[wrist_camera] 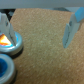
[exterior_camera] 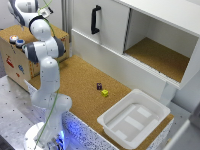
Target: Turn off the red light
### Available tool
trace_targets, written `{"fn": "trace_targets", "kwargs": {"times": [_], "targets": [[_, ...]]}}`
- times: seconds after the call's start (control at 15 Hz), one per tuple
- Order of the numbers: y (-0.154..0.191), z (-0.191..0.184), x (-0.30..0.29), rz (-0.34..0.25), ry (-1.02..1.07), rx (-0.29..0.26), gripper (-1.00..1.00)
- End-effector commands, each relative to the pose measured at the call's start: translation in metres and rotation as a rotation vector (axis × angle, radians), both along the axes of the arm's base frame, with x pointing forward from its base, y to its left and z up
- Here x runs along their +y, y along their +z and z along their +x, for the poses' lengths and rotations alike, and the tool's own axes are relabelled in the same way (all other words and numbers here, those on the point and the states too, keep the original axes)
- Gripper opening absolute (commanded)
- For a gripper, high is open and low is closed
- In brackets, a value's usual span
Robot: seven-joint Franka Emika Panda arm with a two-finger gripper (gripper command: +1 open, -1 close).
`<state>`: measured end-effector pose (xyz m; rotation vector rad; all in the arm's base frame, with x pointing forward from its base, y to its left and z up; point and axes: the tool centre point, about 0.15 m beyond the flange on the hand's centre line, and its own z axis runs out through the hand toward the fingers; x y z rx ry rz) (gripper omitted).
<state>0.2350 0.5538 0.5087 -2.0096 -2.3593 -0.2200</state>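
Observation:
The red light point(wrist_camera: 11, 41) is a small round puck glowing orange-red, lying on the brown top of the wooden box point(exterior_camera: 17, 62). In the exterior view the red light point(exterior_camera: 13, 38) sits near the box's left corner. My gripper point(wrist_camera: 37, 39) hangs open above the box top with nothing between its fingers. The left finger point(wrist_camera: 5, 24) partly covers the red light, and the right finger point(wrist_camera: 74, 27) is far off to the other side over bare surface. In the exterior view the hand itself is hard to make out at the top left.
A same-sized blue light point(wrist_camera: 5, 69) point(exterior_camera: 20, 42) lies right beside the red one. On the cork table are a small purple block point(exterior_camera: 99, 86), a yellow block point(exterior_camera: 105, 92) and a white bin point(exterior_camera: 120, 131). A white cabinet point(exterior_camera: 112, 30) with a black handle stands behind.

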Motion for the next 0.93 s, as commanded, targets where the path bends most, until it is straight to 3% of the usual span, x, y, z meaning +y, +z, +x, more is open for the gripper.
{"fn": "trace_targets", "kwargs": {"times": [0.0, 0.27, 0.4, 0.47, 0.53, 0.67, 0.87], "targets": [[0.018, -0.040, -0.041, -0.033, -0.083, 0.057, 1.00], [0.002, -0.057, -0.049, -0.023, -0.233, 0.216, 1.00], [-0.017, -0.059, -0.039, -0.107, -0.343, 0.136, 1.00], [-0.021, -0.056, -0.035, -0.127, -0.390, 0.115, 1.00], [-0.023, -0.048, -0.030, -0.140, -0.477, 0.054, 1.00], [-0.010, -0.038, -0.021, -0.098, -0.594, 0.002, 1.00], [0.014, -0.046, 0.004, -0.008, -0.655, 0.021, 1.00]]}}
